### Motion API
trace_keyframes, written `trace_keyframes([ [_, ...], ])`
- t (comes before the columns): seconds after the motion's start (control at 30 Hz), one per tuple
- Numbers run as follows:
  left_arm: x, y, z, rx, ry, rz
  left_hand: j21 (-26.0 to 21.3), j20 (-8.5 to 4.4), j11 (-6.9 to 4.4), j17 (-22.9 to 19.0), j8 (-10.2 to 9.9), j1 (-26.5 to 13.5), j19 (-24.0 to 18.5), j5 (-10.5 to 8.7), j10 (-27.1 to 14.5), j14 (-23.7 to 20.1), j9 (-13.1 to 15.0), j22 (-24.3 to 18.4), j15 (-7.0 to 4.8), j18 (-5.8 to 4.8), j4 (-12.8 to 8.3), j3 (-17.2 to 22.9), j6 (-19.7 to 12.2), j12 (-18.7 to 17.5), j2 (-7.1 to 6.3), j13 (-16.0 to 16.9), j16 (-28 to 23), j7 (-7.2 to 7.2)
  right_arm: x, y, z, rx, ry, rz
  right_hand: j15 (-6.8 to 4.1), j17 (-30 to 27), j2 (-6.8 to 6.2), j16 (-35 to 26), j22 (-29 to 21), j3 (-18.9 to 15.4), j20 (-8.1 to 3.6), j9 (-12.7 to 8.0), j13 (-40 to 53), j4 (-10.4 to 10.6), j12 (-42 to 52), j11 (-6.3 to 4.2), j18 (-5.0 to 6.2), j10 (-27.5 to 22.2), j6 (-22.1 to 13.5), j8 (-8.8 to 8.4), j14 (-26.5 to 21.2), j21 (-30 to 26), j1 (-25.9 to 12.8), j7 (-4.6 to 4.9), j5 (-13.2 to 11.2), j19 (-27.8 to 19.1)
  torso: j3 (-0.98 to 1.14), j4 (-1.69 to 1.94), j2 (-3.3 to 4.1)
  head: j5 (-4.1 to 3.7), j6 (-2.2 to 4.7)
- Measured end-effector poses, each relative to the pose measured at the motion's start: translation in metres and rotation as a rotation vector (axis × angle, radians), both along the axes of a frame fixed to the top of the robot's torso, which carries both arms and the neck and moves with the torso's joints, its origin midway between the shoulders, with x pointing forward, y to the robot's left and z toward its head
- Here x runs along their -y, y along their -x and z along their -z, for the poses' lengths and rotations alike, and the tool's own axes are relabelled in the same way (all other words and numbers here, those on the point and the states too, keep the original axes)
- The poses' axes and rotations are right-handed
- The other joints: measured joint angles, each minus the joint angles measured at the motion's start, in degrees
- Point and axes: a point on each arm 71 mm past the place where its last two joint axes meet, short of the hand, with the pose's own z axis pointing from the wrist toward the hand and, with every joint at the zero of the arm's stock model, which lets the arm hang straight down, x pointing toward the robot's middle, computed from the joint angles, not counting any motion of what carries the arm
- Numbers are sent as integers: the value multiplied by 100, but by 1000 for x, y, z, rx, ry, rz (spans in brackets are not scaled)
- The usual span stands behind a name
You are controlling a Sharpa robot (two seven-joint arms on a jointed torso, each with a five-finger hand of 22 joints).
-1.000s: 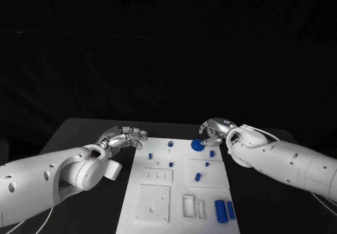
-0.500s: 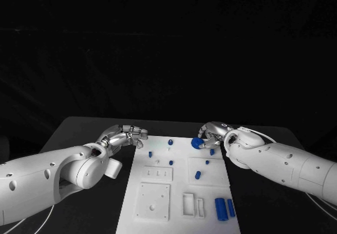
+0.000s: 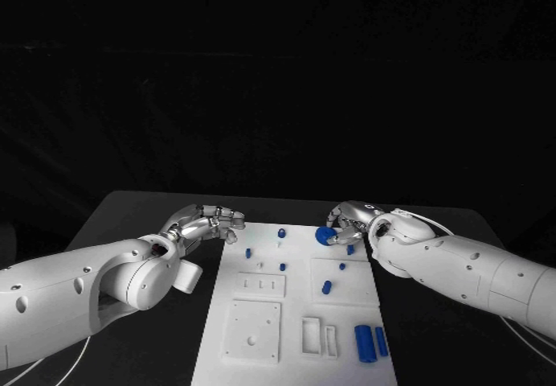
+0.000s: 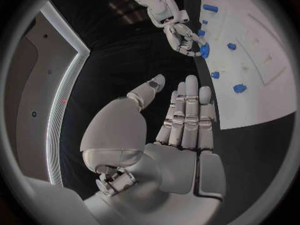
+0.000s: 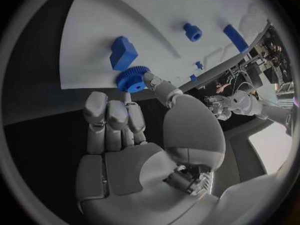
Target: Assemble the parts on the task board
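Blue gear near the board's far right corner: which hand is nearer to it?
Right. The right hand is at the blue gear; the left hand sits off the board's left edge.

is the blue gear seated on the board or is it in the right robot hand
Not in the right robot hand: the hand has not yet gripped the blue gear at the far right corner of the task board. Whether it touches the board, cannot tell.

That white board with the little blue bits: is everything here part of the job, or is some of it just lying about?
Part of the job:
task board
blue gear, about to be gripped by the right robot hand
loose blue parts, such as the two bars

Just there:
black table
left robot hand, holding nothing, beside the board
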Motion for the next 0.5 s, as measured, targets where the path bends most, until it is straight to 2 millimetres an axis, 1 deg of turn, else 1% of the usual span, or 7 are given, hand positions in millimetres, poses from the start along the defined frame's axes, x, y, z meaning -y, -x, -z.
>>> trace_keyframes([
  [0.13, 0, 0, 0, 0, 0, 0, 0, 0, 0, 0, 0, 0, 0, 0, 0, 0, 0, 0, 0, -2, 0, 0, 0, 0, 0, 0, 0, 0, 0, 0, 0, -4, -3, 2, 0, 11, 3, 0, 0, -14, 1, 0, 0, 14, 3, 0, 0, 0, 0, 0, 0, 0, -3, 0, 0, -1, -4, -3, 0, 4, -15],
  [0.17, 0, 0, 0, 0, 0, 0, 0, 0, 0, 0, 0, 0, 0, 0, 0, 0, 0, 0, 0, -2, 0, 0, 0, 0, 0, 0, 0, 0, 0, -1, 0, -5, -4, 2, 0, 16, 25, 0, 0, -14, 1, 0, 0, 14, 26, 0, 0, 0, 0, 0, 1, 0, -25, 0, 0, -1, -4, -3, -1, 4, -16],
  [0.33, 1, 0, 0, 0, 0, 2, 0, 0, 0, 0, 0, 0, 0, 0, 0, 0, 0, 0, 0, -6, 12, 12, 0, 0, 0, 0, 0, 0, -3, -1, 1, -8, -6, -3, 0, 31, 25, 0, 0, 2, 9, 0, -1, 30, 40, -1, 0, 0, 0, 0, 1, 22, -25, 0, 0, -10, -4, -4, -7, 5, -23],
  [0.4, 1, 0, 0, 0, 0, 3, 0, 0, 0, 0, 0, 0, 0, 0, 0, 0, 0, 0, 0, -8, 12, 12, 0, 0, 0, 0, 0, 0, -5, -1, 1, -8, -4, -6, 0, 45, 40, 0, 0, 13, -3, 4, -1, 41, 40, -1, 0, 0, 31, 5, 1, 44, -9, -29, 0, -25, -4, -4, -10, 5, -27],
  [0.43, 1, 0, 0, 0, 0, 3, 0, 0, 0, 0, 0, 0, 0, 0, 0, 0, 0, 0, 0, -9, 12, 12, 0, 0, 0, 0, 0, 0, -5, -1, 1, -7, -3, -7, 0, 55, 63, 0, 0, 18, -3, 10, -1, 46, 50, -1, -1, 0, 73, 36, 1, 57, 14, -43, -14, -42, -4, -4, -11, 5, -31],
  [0.47, 1, 0, 0, 0, 0, 3, 0, 0, 0, 0, 0, 0, 0, 0, 0, 0, 0, 0, 0, -10, 12, 12, 0, 0, 0, 0, 0, 0, -5, -1, 1, -7, -1, -8, 0, 58, 68, 0, 0, 27, -7, 13, -1, 52, 64, -5, -1, 4, 91, 44, 1, 57, 19, -44, -30, -47, -4, -4, -12, 5, -33],
  [0.5, 1, 0, 0, 0, 0, 3, 0, 0, 0, 0, 0, 0, 0, 0, 0, 0, 0, 0, 0, -31, 12, 12, 0, 0, 0, 0, 0, 0, -5, 0, 1, -6, 1, -9, 0, 69, 78, 0, 0, 63, -9, 23, -1, 55, 84, -24, -1, 23, 136, 67, 1, 57, 29, -48, -74, -51, -4, -4, -13, 5, -36],
])
